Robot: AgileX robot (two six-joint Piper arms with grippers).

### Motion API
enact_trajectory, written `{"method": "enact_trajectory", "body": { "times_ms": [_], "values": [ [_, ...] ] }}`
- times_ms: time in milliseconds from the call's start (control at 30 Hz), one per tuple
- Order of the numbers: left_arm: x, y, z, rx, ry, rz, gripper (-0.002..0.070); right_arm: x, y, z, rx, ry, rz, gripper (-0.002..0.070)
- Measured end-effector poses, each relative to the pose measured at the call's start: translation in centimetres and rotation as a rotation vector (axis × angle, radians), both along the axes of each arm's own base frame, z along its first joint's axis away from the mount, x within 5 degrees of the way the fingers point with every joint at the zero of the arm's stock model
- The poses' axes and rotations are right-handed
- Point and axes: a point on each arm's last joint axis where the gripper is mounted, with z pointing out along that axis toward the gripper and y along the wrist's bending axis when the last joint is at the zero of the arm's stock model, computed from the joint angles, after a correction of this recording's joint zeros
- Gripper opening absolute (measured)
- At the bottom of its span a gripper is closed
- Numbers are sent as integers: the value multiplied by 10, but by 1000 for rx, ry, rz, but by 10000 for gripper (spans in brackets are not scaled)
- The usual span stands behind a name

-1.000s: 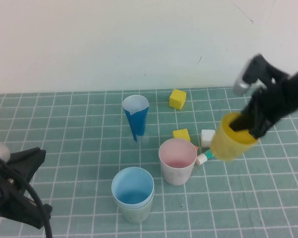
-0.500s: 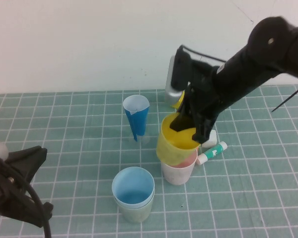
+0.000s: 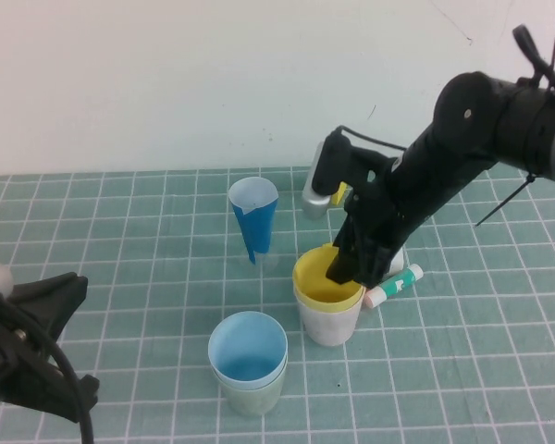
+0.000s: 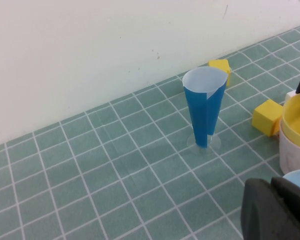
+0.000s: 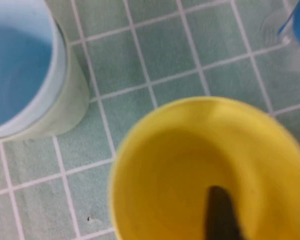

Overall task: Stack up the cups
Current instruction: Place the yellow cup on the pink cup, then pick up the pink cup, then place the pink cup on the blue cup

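Note:
The yellow cup (image 3: 320, 279) sits nested in the pink cup (image 3: 331, 324) at mid-table. My right gripper (image 3: 347, 268) is opening at the yellow cup's far rim, with one finger (image 5: 219, 212) inside the cup (image 5: 190, 165). The light blue cup (image 3: 247, 347) sits nested in the pale green cup (image 3: 250, 398) at the front left of that pair; both show in the right wrist view, blue (image 5: 15, 70) in green (image 5: 65, 105). My left gripper (image 3: 32, 365) is parked at the front left, shut and empty (image 4: 275, 210).
A dark-blue-and-white paper cone (image 3: 253, 222) stands upright behind the cups. A white-and-green marker (image 3: 395, 285) lies right of the pink cup. One yellow block lies near the back, by the white wall, another right behind the pink cup.
My right gripper carried the yellow cup left from the right side, over the pink cup, and lowered it in. The left arm has not moved.

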Motion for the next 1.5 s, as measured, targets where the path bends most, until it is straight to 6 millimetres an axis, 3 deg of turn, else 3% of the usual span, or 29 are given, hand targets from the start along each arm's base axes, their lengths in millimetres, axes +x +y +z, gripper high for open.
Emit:
{"method": "enact_trajectory", "body": {
  "times_ms": [100, 200, 300, 400, 433, 500, 567, 700, 800, 900, 1133, 1500],
  "values": [
    [0, 0, 0, -7, 3, 3, 1, 3, 1, -14, -11, 33, -17, 472],
    [0, 0, 0, -9, 4, 3, 1, 6, 2, -26, -19, 49, -31, 502],
    [0, 0, 0, -9, 6, 4, 1, 9, 3, -33, -22, 54, -41, 410],
    [0, 0, -1, -7, 10, 4, 1, 11, 4, -33, -19, 47, -42, 169],
    [0, 0, -1, -7, 10, 4, 1, 12, 5, -29, -15, 42, -40, 111],
    [0, 0, -1, -7, 10, 4, 1, 14, 7, -21, -11, 36, -26, 62],
    [0, 0, -1, -7, 10, 4, 1, 17, 10, -5, 1, 31, -3, 59],
    [0, 0, -1, -8, 10, 4, 1, 14, 14, 45, 53, 26, 26, 58],
    [0, 0, -1, -9, 11, 5, 1, -2, 24, 79, 94, 30, 86, 58],
    [0, 0, -1, -9, 11, 5, 1, -24, 43, 92, 98, 46, 156, 58],
    [0, 0, -1, -9, 11, 5, 1, -62, 89, 85, 21, 17, 291, 55],
    [-1, 1, -5, 11, 57, 11, 0, -47, 101, 30, -89, 78, 253, 57]
  ]
}}
